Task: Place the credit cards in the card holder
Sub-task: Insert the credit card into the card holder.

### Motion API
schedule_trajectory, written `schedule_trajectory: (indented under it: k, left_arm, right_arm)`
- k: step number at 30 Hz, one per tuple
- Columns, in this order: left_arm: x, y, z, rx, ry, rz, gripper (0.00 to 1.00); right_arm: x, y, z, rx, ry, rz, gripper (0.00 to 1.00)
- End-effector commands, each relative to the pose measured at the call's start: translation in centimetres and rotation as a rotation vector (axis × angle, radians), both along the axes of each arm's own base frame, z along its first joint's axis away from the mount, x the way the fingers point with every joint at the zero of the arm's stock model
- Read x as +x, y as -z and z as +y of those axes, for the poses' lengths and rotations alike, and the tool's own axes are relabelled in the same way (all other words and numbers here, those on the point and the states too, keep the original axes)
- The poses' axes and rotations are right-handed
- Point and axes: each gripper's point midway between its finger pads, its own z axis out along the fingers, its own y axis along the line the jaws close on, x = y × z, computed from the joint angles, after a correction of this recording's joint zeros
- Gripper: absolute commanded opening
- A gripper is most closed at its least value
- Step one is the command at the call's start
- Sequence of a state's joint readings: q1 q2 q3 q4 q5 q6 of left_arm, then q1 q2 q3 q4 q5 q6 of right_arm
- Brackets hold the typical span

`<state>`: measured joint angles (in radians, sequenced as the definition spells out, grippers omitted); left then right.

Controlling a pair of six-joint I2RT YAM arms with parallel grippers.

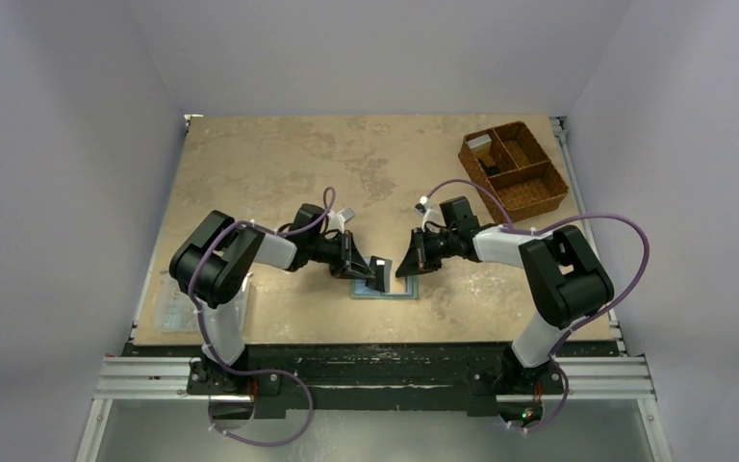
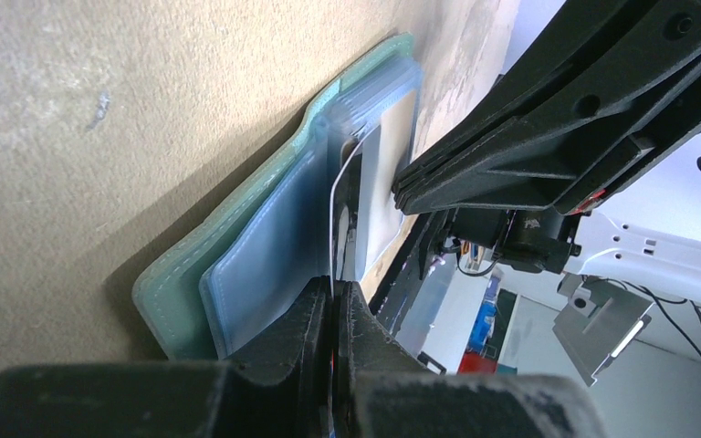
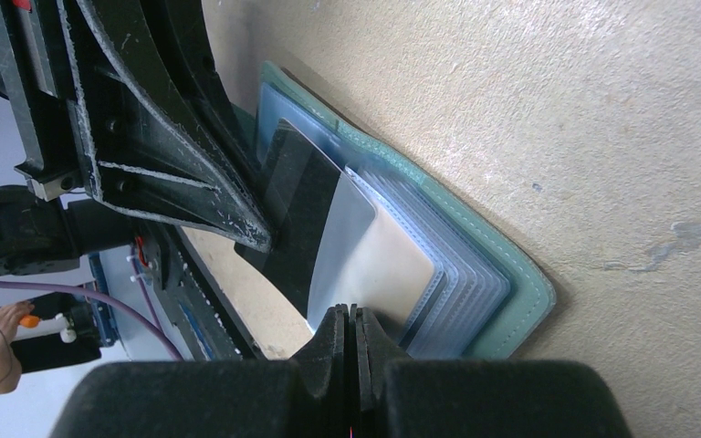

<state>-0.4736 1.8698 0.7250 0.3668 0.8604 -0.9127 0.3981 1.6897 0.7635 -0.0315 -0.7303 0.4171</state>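
The card holder (image 1: 392, 292) lies open near the table's front edge, green outside (image 2: 175, 290) with pale blue pocket leaves (image 3: 461, 306). My left gripper (image 1: 378, 273) is shut on a thin black and grey credit card (image 3: 299, 203), held on edge (image 2: 348, 228) with its far end among the leaves. My right gripper (image 1: 407, 270) is shut on the edge of one clear pocket leaf (image 3: 379, 265), holding it up. The two grippers face each other over the holder, nearly touching. Another credit card, a cream one, is already in a pocket of the holder.
A brown woven divided basket (image 1: 542, 197) stands at the back right with small objects (image 1: 480, 144) in it. A clear plastic box (image 1: 179, 306) sits at the table's left front edge beside the left arm's base.
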Motion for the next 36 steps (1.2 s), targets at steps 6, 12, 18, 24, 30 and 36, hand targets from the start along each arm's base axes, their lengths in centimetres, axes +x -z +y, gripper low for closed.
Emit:
schedule_trajectory:
  k: [6,12,18,24,30,36]
  left_arm:
    - [3.1,-0.3,0.0,0.057,-0.008,-0.12,0.0]
    - [3.2,-0.5,0.0,0.079,0.048,-0.158,0.0]
    - [3.0,-0.7,0.2,0.098,0.088,-0.18,0.0]
    - [3.1,-0.9,-0.1,0.087,0.111,-0.181,0.0]
    - [3.2,-1.1,-0.4,0.071,0.112,-0.183,0.0]
    - [3.8,-1.3,-0.4,0.091,0.124,-0.21,0.0]
  right_arm:
    - [-0.6,2.8,-1.7,-0.115,0.007,0.007,0.0]
    - [-0.6,3.0,-1.7,-0.112,0.005,0.013,0.0]
    - [-0.6,3.1,-1.6,-0.11,0.005,0.015,0.0]
    - [-0.9,3.3,-1.7,-0.11,0.003,0.02,0.0]
    - [-1.1,3.4,-1.7,-0.107,0.001,0.024,0.0]
    - [-1.1,3.5,-1.7,-0.105,0.0,0.025,0.0]
